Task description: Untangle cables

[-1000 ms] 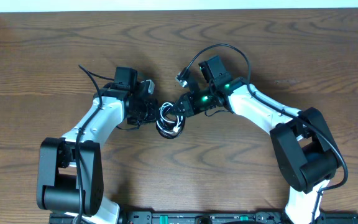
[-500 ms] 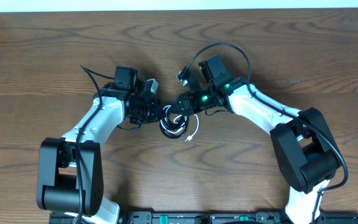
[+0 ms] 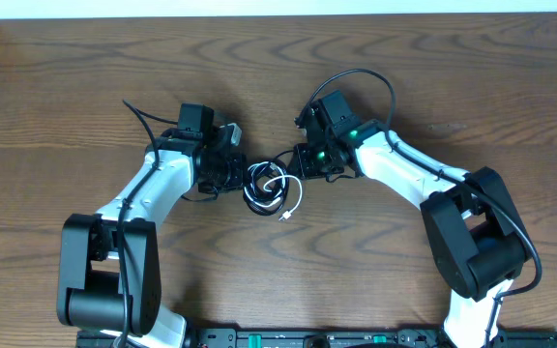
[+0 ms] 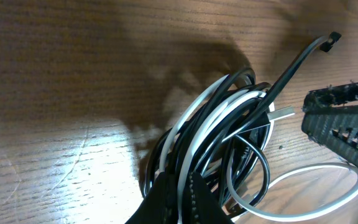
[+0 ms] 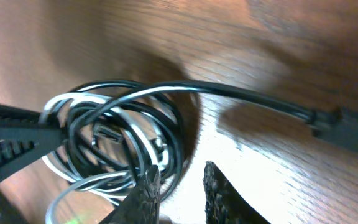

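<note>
The cables [image 3: 266,188], 1 black and 1 white, lie coiled mid-tabletop. The left gripper [image 3: 233,174] pinches their left side. The right gripper [image 5: 179,186] stands narrowly open and empty just beside them. They look light, limp and springy, so the loose white tail [image 3: 294,201] seems the best hold.

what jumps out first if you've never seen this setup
A knot of black and white cables lies dead centre in the overhead view. The left hand is clamped on its edge, while the right hand hovers open just beside it. One white end trails loose on the wood.
</note>
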